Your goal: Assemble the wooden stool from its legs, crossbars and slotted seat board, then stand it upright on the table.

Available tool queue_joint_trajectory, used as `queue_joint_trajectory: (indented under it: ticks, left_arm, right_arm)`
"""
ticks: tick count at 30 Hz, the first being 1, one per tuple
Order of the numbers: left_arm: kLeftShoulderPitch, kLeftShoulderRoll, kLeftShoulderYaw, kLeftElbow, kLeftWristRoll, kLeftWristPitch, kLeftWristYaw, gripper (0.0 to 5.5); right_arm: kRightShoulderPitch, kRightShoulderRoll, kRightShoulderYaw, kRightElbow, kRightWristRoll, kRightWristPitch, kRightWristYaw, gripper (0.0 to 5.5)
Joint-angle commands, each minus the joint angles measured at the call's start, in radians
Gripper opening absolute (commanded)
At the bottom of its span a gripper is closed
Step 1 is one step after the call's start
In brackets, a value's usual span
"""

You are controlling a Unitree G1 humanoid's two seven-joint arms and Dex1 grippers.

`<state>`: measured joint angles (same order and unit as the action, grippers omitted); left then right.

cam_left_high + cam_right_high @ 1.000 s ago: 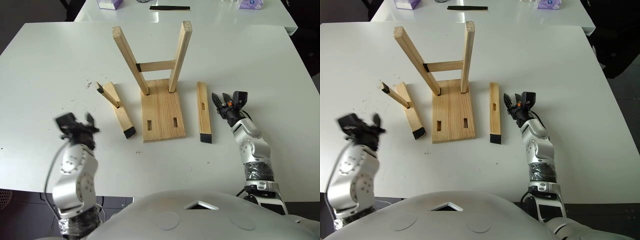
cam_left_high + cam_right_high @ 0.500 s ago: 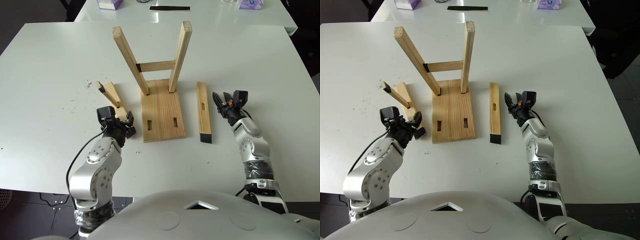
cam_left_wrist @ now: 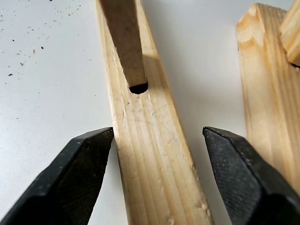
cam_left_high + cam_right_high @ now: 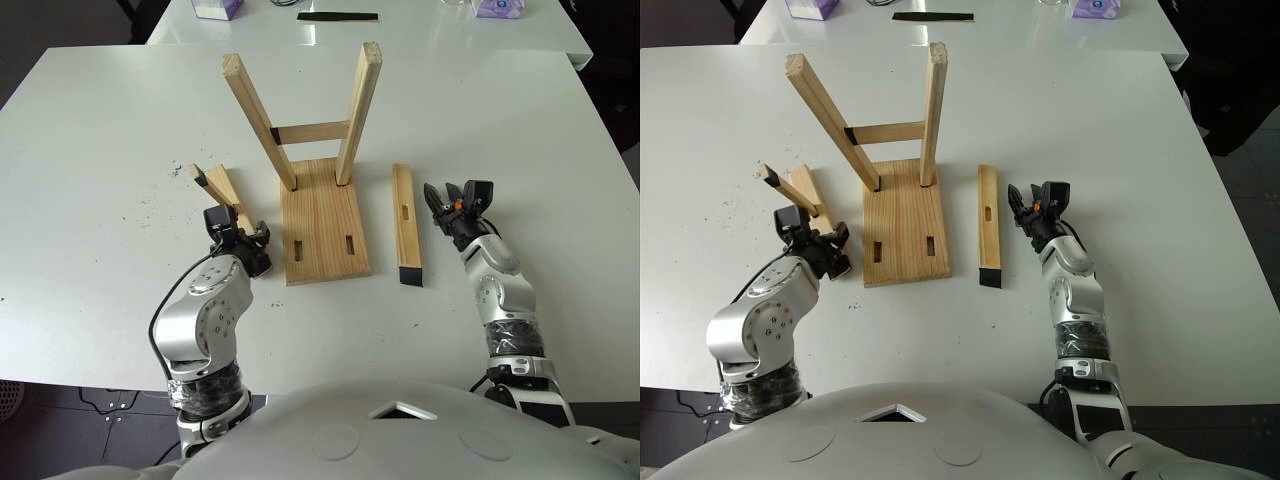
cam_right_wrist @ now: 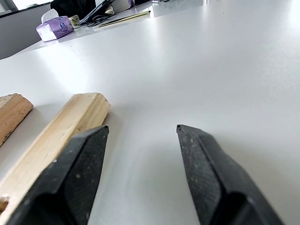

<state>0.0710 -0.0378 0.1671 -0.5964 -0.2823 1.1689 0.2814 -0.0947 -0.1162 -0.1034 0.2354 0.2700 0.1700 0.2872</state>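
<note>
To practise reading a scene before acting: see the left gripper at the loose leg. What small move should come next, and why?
Probably close the left gripper on the loose leg. Its fingers stand open on either side of the leg, just short of the slot holding a crossbar, and the leg lies flat on the table, not yet grasped.

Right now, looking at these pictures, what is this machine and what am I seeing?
It's a humanoid robot with two arms, each ending in a two-finger gripper. Two pictures look down from cameras in its head; the other two come from cameras on its wrists. On the white table lies a slotted seat board with two legs standing in it, joined by a crossbar. A loose leg lies to its right. The left gripper is open, straddling another leg with a second crossbar stuck in it. The right gripper is open beside the loose leg, holding nothing.
</note>
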Motion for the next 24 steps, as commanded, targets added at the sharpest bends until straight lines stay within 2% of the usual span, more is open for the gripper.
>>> queue_joint_trajectory:
  ticks: [1, 8, 15, 21, 24]
  left_arm:
    - [0.011, 0.009, -0.005, 0.016, 0.031, 0.071, -0.006, 3.01]
    - [0.002, -0.067, 0.086, 0.021, 0.019, 0.159, -0.025, 2.04]
    - [-0.031, -0.071, 0.141, 0.017, 0.016, 0.161, -0.069, 2.03]
    - [-0.157, -0.101, 0.296, 0.066, -0.006, 0.014, -0.031, 2.03]
    - [-0.206, -0.127, 0.354, 0.106, -0.028, -0.082, -0.003, 2.03]
  right_arm:
    - [0.048, 0.018, 0.008, 0.038, -0.014, 0.031, -0.018, 2.68]
    - [0.068, 0.037, 0.012, 0.046, -0.022, 0.009, -0.032, 2.68]
    - [0.078, 0.070, -0.021, 0.039, -0.011, -0.033, -0.082, 2.68]
    - [0.007, 0.082, -0.110, 0.059, 0.006, -0.017, -0.216, 2.68]
    - [-0.033, 0.067, -0.110, 0.082, -0.013, -0.024, -0.226, 2.68]
